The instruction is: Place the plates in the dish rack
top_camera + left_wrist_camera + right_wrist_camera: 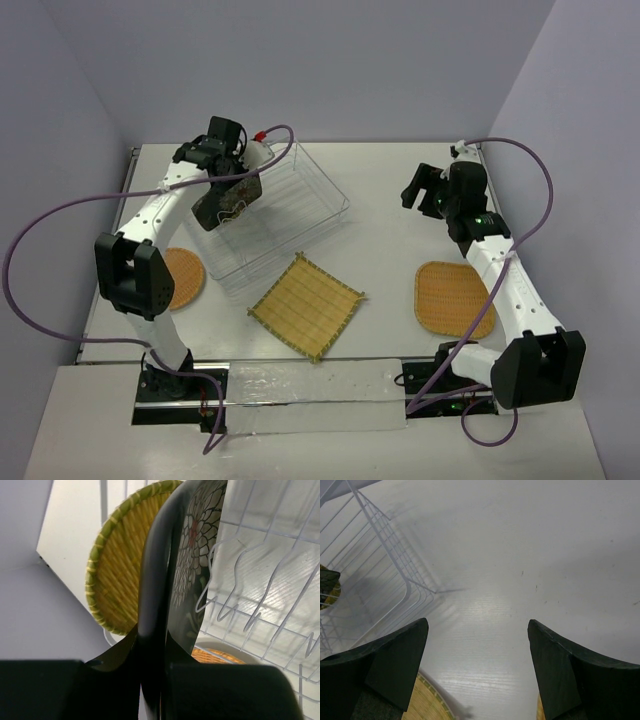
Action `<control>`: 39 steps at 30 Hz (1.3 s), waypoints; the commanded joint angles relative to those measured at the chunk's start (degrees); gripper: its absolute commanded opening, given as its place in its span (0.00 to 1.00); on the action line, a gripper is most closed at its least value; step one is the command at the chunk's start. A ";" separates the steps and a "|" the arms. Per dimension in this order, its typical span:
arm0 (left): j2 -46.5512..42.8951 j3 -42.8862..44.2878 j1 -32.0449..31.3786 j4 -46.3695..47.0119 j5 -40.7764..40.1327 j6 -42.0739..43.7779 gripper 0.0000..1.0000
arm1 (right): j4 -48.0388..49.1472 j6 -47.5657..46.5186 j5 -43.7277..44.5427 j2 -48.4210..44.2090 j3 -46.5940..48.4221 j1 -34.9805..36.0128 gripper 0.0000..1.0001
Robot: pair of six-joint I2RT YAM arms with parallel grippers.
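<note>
White arm links [510, 285], black joints [135, 275], looping purple cables [549, 190].

A smooth, glossy glaze is being shown by the square black white-flowered plate [152, 580], with light being reflected along its rim at the centre of the left wrist view. Left of it, a coarse, matt weave of fibre is being displayed by the round yellowish woven plate [117, 575]. At right, the rectangular dish rack of thin white-coated wire [260, 607] is being seen as smooth and faintly shiny. Fine matt slats are being shown by the square yellow bamboo plate [306, 304], and a matt, faintly grained finish by the white table [530, 570].
</note>
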 commanded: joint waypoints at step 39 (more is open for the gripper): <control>-4.47 18.92 0.68 10.38 2.55 -10.09 0.99 | -4.61 -1.82 -17.32 -4.98 -10.93 5.67 0.95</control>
